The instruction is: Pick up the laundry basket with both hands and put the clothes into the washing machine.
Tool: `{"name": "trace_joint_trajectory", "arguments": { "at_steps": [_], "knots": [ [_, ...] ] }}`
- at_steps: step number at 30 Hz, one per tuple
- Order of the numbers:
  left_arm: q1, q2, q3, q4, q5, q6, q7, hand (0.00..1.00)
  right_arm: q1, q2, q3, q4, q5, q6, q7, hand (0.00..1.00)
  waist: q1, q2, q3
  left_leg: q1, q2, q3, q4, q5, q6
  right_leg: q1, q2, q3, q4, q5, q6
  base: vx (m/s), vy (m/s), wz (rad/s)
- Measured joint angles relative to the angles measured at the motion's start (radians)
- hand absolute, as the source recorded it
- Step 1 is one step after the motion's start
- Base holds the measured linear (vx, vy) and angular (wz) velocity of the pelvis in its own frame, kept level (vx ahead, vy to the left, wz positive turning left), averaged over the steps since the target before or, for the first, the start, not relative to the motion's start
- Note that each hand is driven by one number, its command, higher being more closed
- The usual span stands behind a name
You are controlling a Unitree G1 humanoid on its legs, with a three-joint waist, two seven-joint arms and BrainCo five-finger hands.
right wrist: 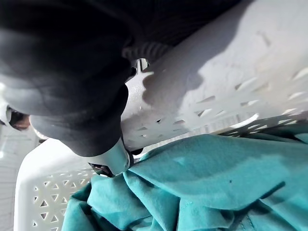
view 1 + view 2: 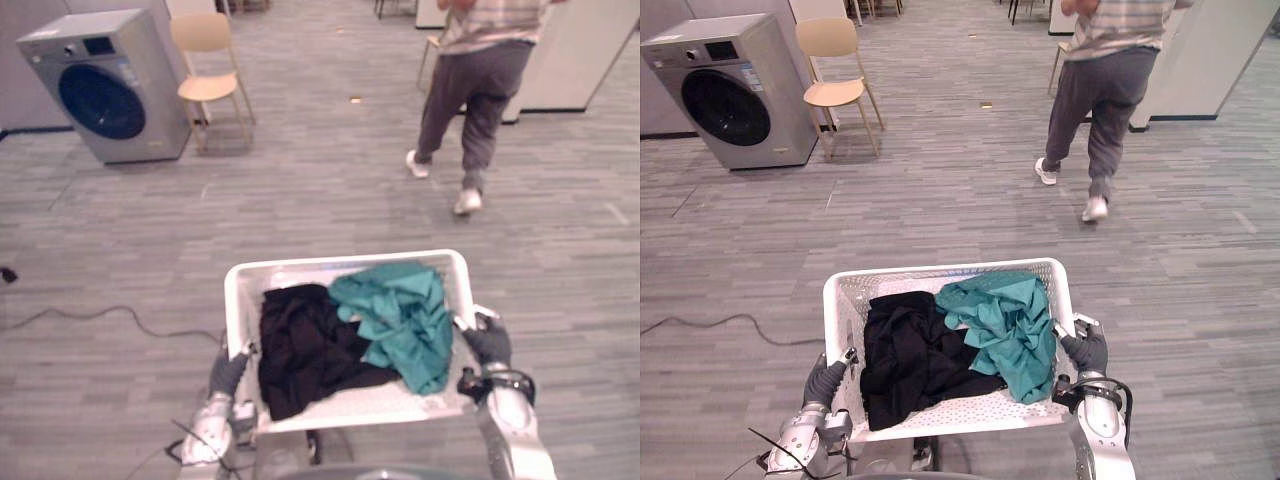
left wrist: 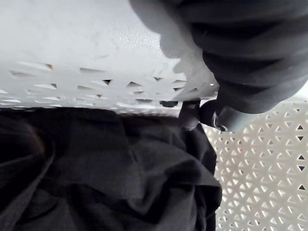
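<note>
I hold a white perforated laundry basket (image 2: 244, 290) low in front of me, one hand on each short side. My left hand (image 2: 228, 372) grips its left rim, with a finger (image 3: 191, 114) hooked over the edge beside a black garment (image 2: 305, 350). On the right rim my right hand (image 2: 487, 340) clamps down, and its thumb (image 1: 113, 161) reaches inside next to a teal garment (image 2: 400, 315). Both garments lie crumpled in the basket. The grey front-loading washing machine (image 2: 105, 85) stands far off at the upper left, its round door closed.
A pale wooden chair (image 2: 208, 70) stands just right of the washing machine. A person (image 2: 480, 80) in grey trousers walks away at the upper right, near a white cabinet (image 2: 580, 55). Grey plank floor (image 2: 320, 190) stretches between me and the machine.
</note>
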State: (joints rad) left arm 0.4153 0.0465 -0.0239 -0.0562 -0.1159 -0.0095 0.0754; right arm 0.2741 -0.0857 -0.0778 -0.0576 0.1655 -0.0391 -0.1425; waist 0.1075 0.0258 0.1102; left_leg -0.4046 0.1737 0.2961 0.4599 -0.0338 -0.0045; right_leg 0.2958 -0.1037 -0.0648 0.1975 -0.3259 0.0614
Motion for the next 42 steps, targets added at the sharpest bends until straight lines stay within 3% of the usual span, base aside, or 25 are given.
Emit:
{"name": "trace_joint_trajectory", "arguments": {
  "at_steps": [2, 4, 7, 9, 10, 11, 13, 15, 16, 17, 18, 19, 21, 22, 23, 24, 26, 27, 30, 32, 34, 37, 38, 39, 42],
  "knots": [
    [-0.002, 0.015, -0.003, 0.008, 0.001, 0.006, 0.016, 1.00, 0.000, 0.026, -0.001, 0.026, -0.012, 0.003, -0.012, 1.00, -0.005, -0.055, -0.054, -0.004, -0.042, 0.020, 0.078, -0.050, 0.082, -0.005, -0.065, 0.065, 0.059, 0.008, -0.002, 0.99, 0.370, -0.16],
    [0.001, 0.023, -0.006, -0.012, 0.001, 0.007, 0.021, 1.00, -0.010, 0.034, -0.005, 0.038, -0.019, 0.001, -0.013, 1.00, -0.015, -0.096, -0.053, 0.023, -0.073, 0.039, 0.189, -0.158, 0.128, -0.053, -0.100, 0.146, 0.271, 0.110, 0.071, 1.03, 0.429, -0.02],
    [-0.002, 0.051, -0.042, -0.020, 0.001, 0.012, 0.040, 1.00, -0.018, 0.063, -0.036, 0.092, -0.019, -0.011, -0.009, 1.00, -0.023, -0.135, -0.055, 0.208, -0.168, 0.035, 0.080, -0.255, 0.125, -0.272, -0.117, 0.238, 0.769, 0.463, 0.180, 0.69, 0.238, 0.11],
    [0.002, 0.051, -0.043, -0.021, 0.002, 0.027, 0.042, 1.00, 0.000, 0.071, -0.039, 0.092, -0.020, -0.011, -0.009, 1.00, -0.039, -0.123, -0.042, 0.353, -0.205, 0.027, 0.015, -0.278, 0.119, -0.412, -0.115, 0.216, 1.046, 0.394, 0.127, 0.75, 0.155, 0.17],
    [0.002, 0.053, -0.046, -0.021, 0.002, 0.030, 0.040, 1.00, 0.013, 0.071, -0.040, 0.085, -0.018, -0.011, -0.008, 1.00, -0.041, -0.085, -0.027, 0.460, -0.201, 0.008, -0.043, -0.289, 0.111, -0.492, -0.079, 0.178, 1.112, 0.305, 0.090, 0.62, 0.069, 0.05],
    [0.000, 0.054, -0.048, -0.025, 0.002, 0.030, 0.038, 1.00, 0.029, 0.075, -0.040, 0.059, -0.017, -0.015, -0.008, 1.00, -0.051, -0.055, -0.028, 0.537, -0.191, -0.011, -0.108, -0.291, 0.108, -0.582, -0.052, 0.115, 1.081, 0.205, 0.039, 0.73, 0.072, 0.13],
    [-0.009, 0.057, -0.049, -0.030, 0.002, 0.022, 0.038, 1.00, 0.040, 0.082, -0.044, 0.030, -0.014, -0.029, -0.008, 1.00, -0.095, -0.036, -0.021, 0.625, -0.175, -0.056, -0.175, -0.304, 0.083, -0.686, -0.049, 0.003, 0.884, 0.126, 0.019, 0.66, 0.031, 0.65],
    [-0.035, 0.068, -0.059, -0.029, 0.002, 0.022, 0.033, 1.00, 0.041, 0.089, -0.063, 0.030, -0.003, -0.031, -0.008, 1.00, -0.107, -0.039, -0.021, 0.686, -0.161, -0.074, -0.215, -0.335, 0.028, -0.720, -0.051, -0.104, 0.462, 0.157, 0.001, 0.63, -0.076, 0.64],
    [-0.042, 0.081, -0.062, -0.029, 0.002, 0.022, 0.034, 1.00, 0.041, 0.098, -0.064, 0.030, 0.001, -0.031, -0.008, 1.00, -0.100, -0.068, -0.032, 0.732, -0.162, -0.079, -0.230, -0.362, -0.007, -0.717, -0.034, -0.124, 0.214, 0.216, -0.035, 0.71, -0.198, 0.54],
    [-0.042, 0.078, -0.072, -0.016, 0.002, 0.022, 0.036, 1.00, 0.043, 0.092, -0.063, 0.037, 0.001, -0.030, -0.011, 1.00, -0.111, -0.070, -0.037, 0.794, -0.143, -0.123, -0.233, -0.381, -0.028, -0.701, -0.005, -0.097, 0.207, 0.356, -0.062, 0.74, -0.219, 0.61],
    [-0.042, 0.075, -0.076, -0.006, 0.002, 0.023, 0.039, 1.00, 0.046, 0.084, -0.063, 0.040, 0.001, -0.026, -0.013, 1.00, -0.117, -0.067, -0.044, 0.810, -0.129, -0.153, -0.217, -0.380, -0.028, -0.695, 0.000, -0.089, 0.243, 0.393, -0.063, 0.77, -0.229, 0.62],
    [-0.045, 0.062, -0.080, 0.002, 0.002, 0.023, 0.039, 1.00, 0.044, 0.061, -0.061, 0.035, 0.001, -0.022, -0.017, 1.00, -0.119, -0.047, -0.051, 0.796, -0.095, -0.200, -0.120, -0.371, -0.041, -0.700, 0.003, -0.109, 0.352, 0.315, -0.079, 0.73, -0.228, 0.41],
    [-0.055, 0.033, -0.080, 0.003, 0.002, 0.023, 0.040, 1.00, 0.045, 0.029, -0.061, 0.005, 0.009, -0.023, -0.017, 1.00, -0.118, -0.007, -0.034, 0.689, -0.049, -0.236, 0.186, -0.283, -0.073, -0.666, 0.030, -0.140, 0.433, 0.208, -0.090, 0.69, -0.225, 0.17],
    [-0.057, 0.007, -0.076, 0.012, 0.002, 0.023, 0.040, 1.00, 0.045, 0.000, -0.056, -0.008, 0.026, -0.022, -0.017, 1.00, -0.115, 0.048, -0.015, 0.573, -0.005, -0.260, 0.437, -0.048, -0.124, -0.596, 0.069, -0.147, 0.404, 0.170, -0.102, 0.54, -0.140, -0.21],
    [-0.054, 0.001, -0.072, 0.019, 0.002, 0.023, 0.040, 1.00, 0.047, -0.011, -0.047, -0.006, 0.034, -0.020, -0.018, 1.00, -0.107, 0.051, -0.010, 0.520, 0.005, -0.265, 0.517, 0.138, -0.141, -0.564, 0.087, -0.136, 0.377, 0.160, -0.105, 0.69, -0.124, -0.58],
    [-0.050, 0.001, -0.065, 0.024, 0.002, 0.023, 0.035, 1.00, 0.048, -0.013, -0.040, -0.005, 0.044, -0.020, -0.021, 1.00, -0.083, 0.072, -0.005, 0.419, 0.029, -0.270, 0.683, 0.241, -0.153, -0.487, 0.118, -0.113, 0.318, 0.147, -0.114, 0.69, -0.046, -0.80],
    [-0.049, 0.006, -0.061, 0.027, 0.015, 0.023, 0.033, 1.00, 0.050, 0.003, -0.038, 0.005, 0.048, -0.018, -0.031, 1.00, -0.061, 0.066, 0.003, 0.270, 0.054, -0.235, 0.812, 0.061, -0.062, -0.350, 0.136, -0.070, 0.207, 0.145, -0.117, 0.82, -0.013, -0.74],
    [-0.049, 0.010, -0.058, 0.027, 0.015, 0.023, 0.033, 1.00, 0.051, 0.003, -0.032, 0.004, 0.050, -0.019, -0.033, 1.00, -0.061, 0.046, 0.009, 0.215, 0.072, -0.183, 0.747, -0.044, -0.023, -0.263, 0.120, -0.059, 0.135, 0.146, -0.115, 0.66, 0.013, -0.39],
    [-0.051, 0.004, -0.061, 0.025, 0.015, 0.018, 0.036, 1.00, 0.051, -0.005, -0.031, -0.002, 0.055, -0.024, -0.039, 1.00, -0.037, 0.015, 0.005, 0.195, 0.077, -0.075, 0.350, -0.144, -0.006, -0.175, 0.083, -0.023, 0.076, 0.139, -0.104, 0.52, 0.071, -0.53],
    [-0.050, 0.013, -0.061, 0.027, 0.015, 0.002, 0.042, 1.00, 0.057, 0.004, -0.026, -0.010, 0.056, -0.029, -0.041, 1.00, -0.022, -0.005, -0.013, 0.256, 0.000, -0.077, -0.069, -0.035, -0.029, -0.166, 0.045, 0.028, 0.162, 0.052, -0.012, 0.55, 0.171, -0.56],
    [-0.043, 0.026, -0.061, 0.031, 0.017, 0.005, 0.042, 1.00, 0.070, 0.030, -0.026, 0.001, 0.054, -0.023, -0.043, 1.00, -0.047, -0.051, -0.033, 0.301, -0.039, -0.069, -0.123, -0.034, -0.011, -0.191, 0.007, 0.047, 0.248, 0.066, -0.002, 0.47, 0.126, 0.05],
    [-0.043, 0.028, -0.058, 0.031, 0.021, 0.004, 0.042, 1.00, 0.071, 0.036, -0.026, 0.002, 0.055, -0.023, -0.036, 1.00, -0.054, -0.060, -0.040, 0.372, -0.041, -0.060, -0.220, -0.035, -0.009, -0.224, 0.003, 0.069, 0.197, 0.045, 0.002, 0.36, 0.062, -0.01],
    [-0.043, 0.029, -0.052, 0.031, 0.021, 0.003, 0.043, 1.00, 0.071, 0.042, -0.026, 0.002, 0.055, -0.023, -0.029, 1.00, -0.046, -0.073, -0.048, 0.387, -0.057, -0.044, -0.241, -0.036, -0.010, -0.229, -0.009, 0.069, 0.111, 0.095, -0.005, 0.17, -0.037, -0.15],
    [-0.036, 0.030, -0.078, 0.038, 0.030, 0.005, 0.035, 1.00, 0.117, 0.039, -0.040, 0.006, 0.078, -0.032, -0.022, 1.00, -0.039, -0.108, -0.071, 0.463, -0.149, -0.047, -0.455, 0.052, -0.021, -0.214, -0.073, 0.015, -0.019, 0.169, 0.036, 0.07, -0.037, -0.11],
    [-0.036, 0.030, -0.078, 0.038, 0.030, 0.005, 0.035, 1.00, 0.117, 0.039, -0.040, 0.006, 0.078, -0.032, -0.022, 1.00, -0.039, -0.107, -0.071, 0.462, -0.149, -0.047, -0.454, 0.052, -0.021, -0.214, -0.073, 0.015, -0.019, 0.169, 0.036, 0.00, 0.000, 0.00]
  ]
}}
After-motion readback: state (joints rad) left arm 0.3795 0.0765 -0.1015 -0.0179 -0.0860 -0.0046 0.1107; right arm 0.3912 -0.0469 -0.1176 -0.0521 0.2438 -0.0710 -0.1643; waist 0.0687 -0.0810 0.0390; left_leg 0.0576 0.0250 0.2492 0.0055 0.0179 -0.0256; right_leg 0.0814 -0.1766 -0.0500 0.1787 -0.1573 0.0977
